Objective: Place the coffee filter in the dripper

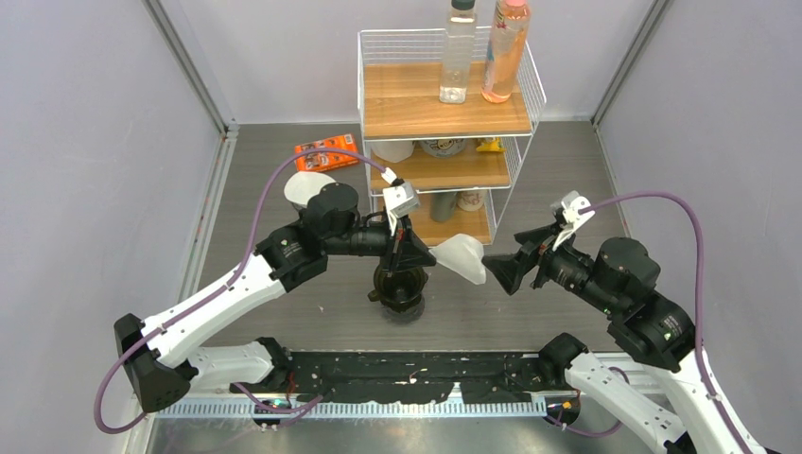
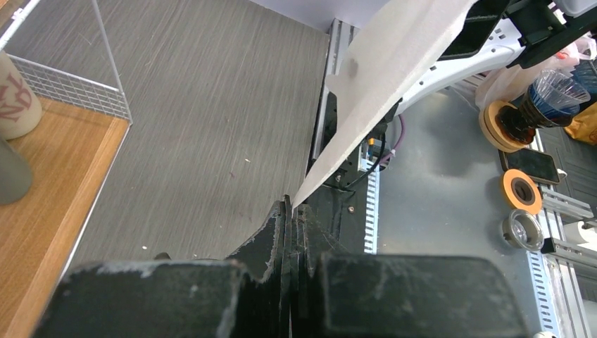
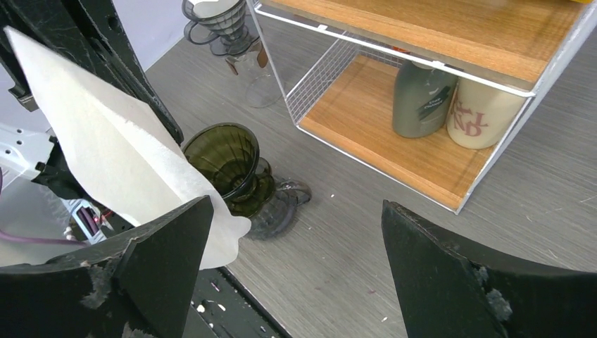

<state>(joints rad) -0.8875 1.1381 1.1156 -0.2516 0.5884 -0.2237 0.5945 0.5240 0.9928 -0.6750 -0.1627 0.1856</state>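
My left gripper [image 1: 423, 253] is shut on the corner of a white paper coffee filter [image 1: 462, 256], holding it flat in the air above the table. The filter also shows in the left wrist view [image 2: 384, 77] and the right wrist view [image 3: 112, 151]. The dark glass dripper [image 1: 399, 284] stands on the table just below the left gripper; it also shows in the right wrist view [image 3: 227, 160], and it holds nothing. My right gripper [image 1: 498, 268] is open, its jaws wide apart, right beside the filter's free end, with one finger [image 3: 151, 264] in front of the filter's edge.
A wire rack [image 1: 444, 132] with wooden shelves stands behind the dripper, holding two bottles [image 1: 480, 52], cups and a canister [image 3: 422, 95]. A second dripper with a white filter [image 1: 307, 186] and an orange packet [image 1: 324, 152] lie at the back left.
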